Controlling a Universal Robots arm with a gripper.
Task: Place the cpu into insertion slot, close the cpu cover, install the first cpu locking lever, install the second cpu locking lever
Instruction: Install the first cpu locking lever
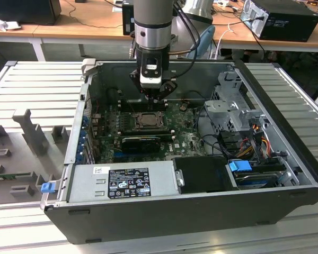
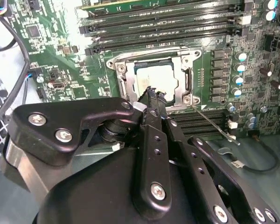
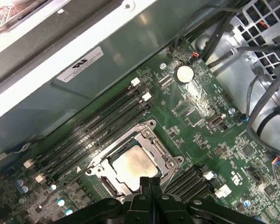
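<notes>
Though the levers appear undone, the early steps look finished. Going left to right in the second wrist view, the hand (image 2: 151,92) comes first, its fingers pressed together with nothing between them, poised at the socket's near edge; contact is unclear. Beside it the cpu (image 2: 154,74) lies flat in the insertion slot (image 2: 186,83), and the cpu cover (image 2: 151,54) seems lowered around it. Further right, a thin lever (image 2: 214,123) angles away from the socket corner, seemingly unlatched

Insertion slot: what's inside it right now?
The cpu lies in it, pale face showing through the cpu cover cut-out. The end effector hides one edge; anything beneath the chip is covered.
</notes>
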